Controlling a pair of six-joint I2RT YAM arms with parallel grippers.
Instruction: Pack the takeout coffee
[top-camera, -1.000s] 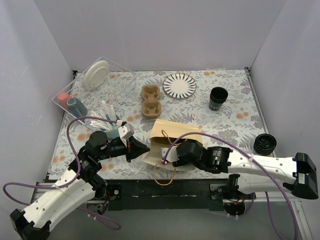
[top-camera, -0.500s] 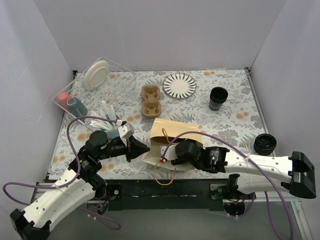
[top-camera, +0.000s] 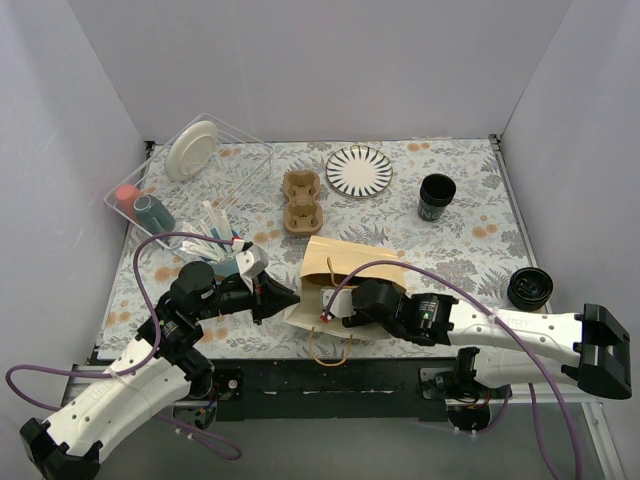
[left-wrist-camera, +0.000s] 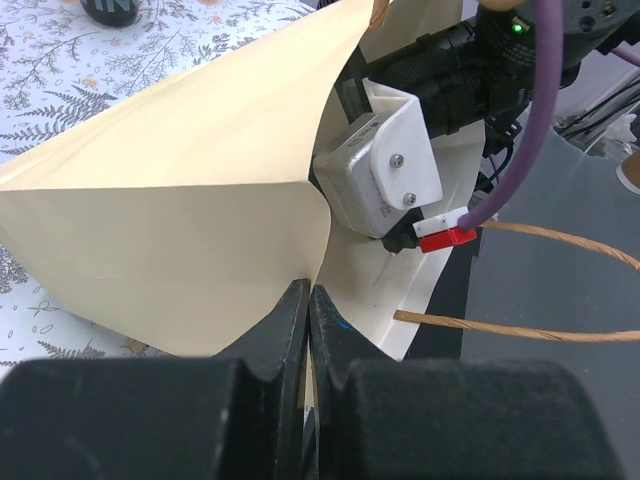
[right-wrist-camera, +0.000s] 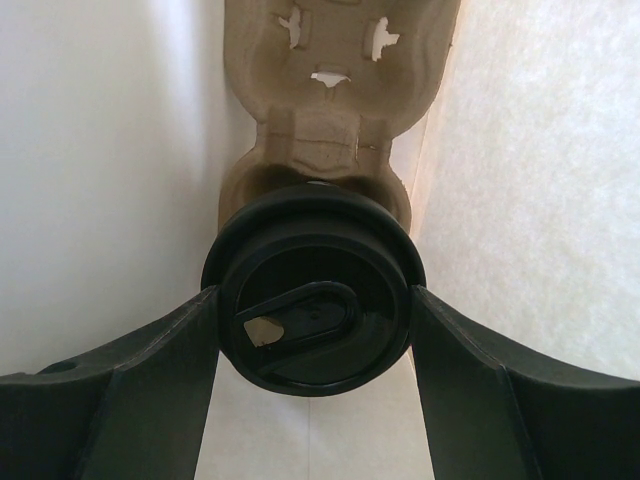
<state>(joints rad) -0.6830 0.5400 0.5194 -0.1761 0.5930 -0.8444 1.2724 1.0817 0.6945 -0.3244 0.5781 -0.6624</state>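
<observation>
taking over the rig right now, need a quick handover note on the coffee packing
Left gripper: shut on the bag at its mouth edge, holding it open.
Right gripper: inside the bag, fingers against both sides of a lidded cup that sits in the near slot of a carrier.
Done: one cup is in the bag, not yet released.
Left: the carrier's other slot is empty. A dark cup stands far right on the table. A black round thing sits by the right edge; cannot tell if it is a cup. Probably release, withdraw and fetch the second.
</observation>
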